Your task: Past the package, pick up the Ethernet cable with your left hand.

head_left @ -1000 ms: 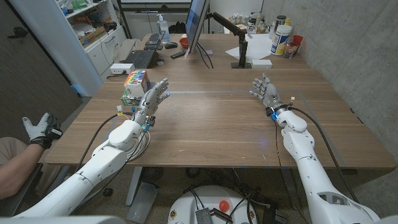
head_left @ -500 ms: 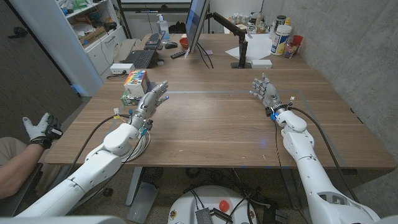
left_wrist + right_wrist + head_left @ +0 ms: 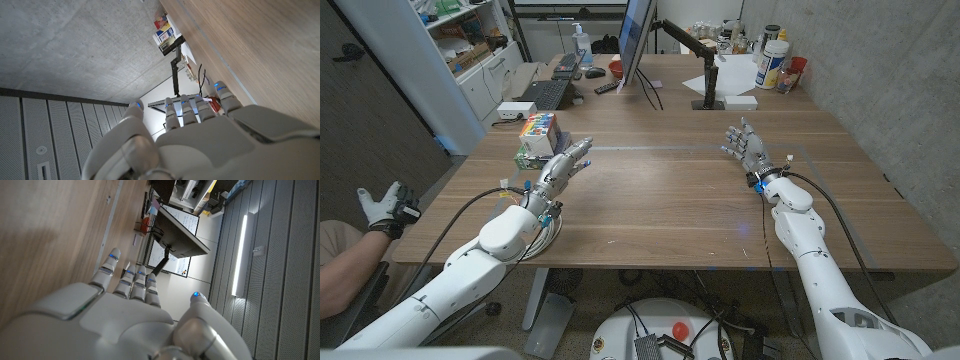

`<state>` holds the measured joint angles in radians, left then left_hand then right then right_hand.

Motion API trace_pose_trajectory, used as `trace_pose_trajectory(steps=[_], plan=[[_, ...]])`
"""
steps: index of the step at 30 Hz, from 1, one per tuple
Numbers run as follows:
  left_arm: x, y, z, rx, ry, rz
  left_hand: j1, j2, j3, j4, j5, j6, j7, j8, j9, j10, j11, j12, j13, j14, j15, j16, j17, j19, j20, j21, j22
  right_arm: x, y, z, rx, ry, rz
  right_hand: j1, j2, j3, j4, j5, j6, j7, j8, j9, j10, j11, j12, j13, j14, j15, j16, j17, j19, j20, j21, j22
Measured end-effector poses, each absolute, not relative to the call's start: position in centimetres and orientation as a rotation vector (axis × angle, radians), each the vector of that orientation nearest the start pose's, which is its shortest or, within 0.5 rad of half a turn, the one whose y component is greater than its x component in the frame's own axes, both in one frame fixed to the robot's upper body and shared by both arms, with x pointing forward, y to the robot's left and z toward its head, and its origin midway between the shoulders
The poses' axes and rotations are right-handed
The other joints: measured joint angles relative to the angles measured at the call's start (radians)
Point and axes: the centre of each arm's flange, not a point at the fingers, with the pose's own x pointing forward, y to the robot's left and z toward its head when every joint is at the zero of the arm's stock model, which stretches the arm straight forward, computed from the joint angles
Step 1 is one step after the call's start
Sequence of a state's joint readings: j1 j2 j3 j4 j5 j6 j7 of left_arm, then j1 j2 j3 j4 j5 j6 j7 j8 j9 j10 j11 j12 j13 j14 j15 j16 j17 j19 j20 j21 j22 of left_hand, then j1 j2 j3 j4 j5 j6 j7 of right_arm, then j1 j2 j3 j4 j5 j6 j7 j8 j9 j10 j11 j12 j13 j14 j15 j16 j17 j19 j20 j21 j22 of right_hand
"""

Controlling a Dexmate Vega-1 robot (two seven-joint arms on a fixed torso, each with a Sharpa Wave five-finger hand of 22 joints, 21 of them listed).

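Package (image 3: 539,137) just beyond left hand (image 3: 563,164), now drawn slightly back, fingers (image 3: 582,150) spread, empty.

Two robot hands are counted over one wooden worktop (image 3: 660,200) — the left robot hand (image 3: 563,167) and the right robot hand (image 3: 746,147), both with fingers spread and nothing held. One colourful package (image 3: 538,137) is seen just beside the left robot hand. One monitor (image 3: 636,38) is counted at the far side, with one keyboard (image 3: 545,94) and one white box (image 3: 515,108) near it. Several containers are noted at the far right corner, including one white tub (image 3: 773,64) and one red cup (image 3: 792,72). One gloved hand (image 3: 386,208) of one person is seen at the left edge.
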<state>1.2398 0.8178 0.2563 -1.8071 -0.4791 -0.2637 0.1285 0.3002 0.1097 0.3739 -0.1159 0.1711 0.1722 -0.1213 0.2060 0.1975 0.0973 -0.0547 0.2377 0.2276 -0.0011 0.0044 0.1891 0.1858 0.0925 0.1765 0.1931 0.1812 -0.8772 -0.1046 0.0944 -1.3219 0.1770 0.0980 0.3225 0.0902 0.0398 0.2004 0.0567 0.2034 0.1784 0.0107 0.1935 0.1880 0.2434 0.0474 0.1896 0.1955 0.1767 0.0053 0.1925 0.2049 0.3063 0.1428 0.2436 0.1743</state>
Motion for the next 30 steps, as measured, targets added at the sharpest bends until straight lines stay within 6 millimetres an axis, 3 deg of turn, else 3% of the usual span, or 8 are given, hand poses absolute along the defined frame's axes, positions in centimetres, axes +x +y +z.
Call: trace_pose_trajectory(steps=[13, 30], plan=[[51.8, 30.3, -6.4, 0.379, -0.709, -0.199, 0.014, -0.004, 0.004, -0.004, 0.0, 0.056, -0.003, 0.016, 0.0, 0.045, -0.016, 0.016, 0.0, 0.026, -0.026, 0.008, 0.0, 0.016, -0.008, 0.007, 0.0, 65.8, -28.4, -2.5, 0.023, -0.565, 0.212, 0.0, 0.0, 0.0, 0.0, 0.0, 0.0, 0.0, 0.0, 0.0, -0.006, 0.001, 0.0, 0.0, -0.004, -0.004, 0.0, 0.0, 0.0, 0.0, 0.0, 0.005], [50.1, 30.6, -6.3, 0.472, -0.721, -0.178, 0.022, -0.023, 0.001, -0.015, 0.0, 0.062, 0.002, 0.018, -0.002, 0.052, -0.017, 0.016, -0.004, 0.027, -0.026, 0.008, 0.0, 0.023, -0.016, 0.007, 0.0, 65.8, -28.4, -2.5, 0.021, -0.563, 0.212, 0.0, 0.0, 0.0, 0.0, 0.0, 0.0, 0.0, 0.0, 0.0, -0.006, 0.001, 0.0, 0.0, -0.007, 0.0, 0.0, 0.0, 0.0, 0.0, -0.008, 0.005]])
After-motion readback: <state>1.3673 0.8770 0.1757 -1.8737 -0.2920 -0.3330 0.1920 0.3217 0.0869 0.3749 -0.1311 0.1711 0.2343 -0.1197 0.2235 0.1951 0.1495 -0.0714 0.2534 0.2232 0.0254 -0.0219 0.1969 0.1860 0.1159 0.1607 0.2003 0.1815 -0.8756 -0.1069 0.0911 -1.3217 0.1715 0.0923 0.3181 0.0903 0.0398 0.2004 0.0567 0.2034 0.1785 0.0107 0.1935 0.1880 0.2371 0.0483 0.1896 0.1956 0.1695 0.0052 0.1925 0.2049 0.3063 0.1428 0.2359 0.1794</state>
